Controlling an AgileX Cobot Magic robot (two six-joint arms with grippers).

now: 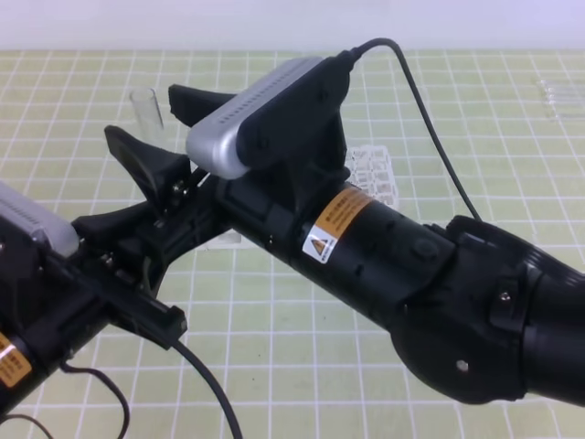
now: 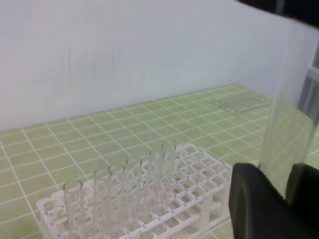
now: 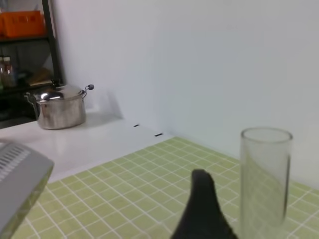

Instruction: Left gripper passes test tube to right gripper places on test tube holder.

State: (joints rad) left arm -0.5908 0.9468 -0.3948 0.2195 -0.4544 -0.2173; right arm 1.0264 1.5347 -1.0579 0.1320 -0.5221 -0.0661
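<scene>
The test tube [image 1: 146, 108] stands upright and clear above the green gridded mat, its open end up. My left gripper [image 1: 151, 221], largely hidden under the right arm, is shut on its lower part. In the left wrist view the test tube [image 2: 289, 104] rises from between the two black fingers [image 2: 251, 199]. My right gripper [image 1: 139, 117] is open, one jaw on each side of the tube's upper part without touching it. The right wrist view shows one finger [image 3: 204, 211] just left of the tube [image 3: 264, 179]. The white test tube holder [image 2: 199, 167] holds several upright tubes.
The test tube holder [image 1: 377, 172] lies behind the right arm. Spare tubes [image 1: 559, 91] lie flat on the mat at the far right. A steel pot [image 3: 60, 107] and a dark shelf with an orange box [image 3: 22, 22] stand beyond the mat. Black cables trail from both arms.
</scene>
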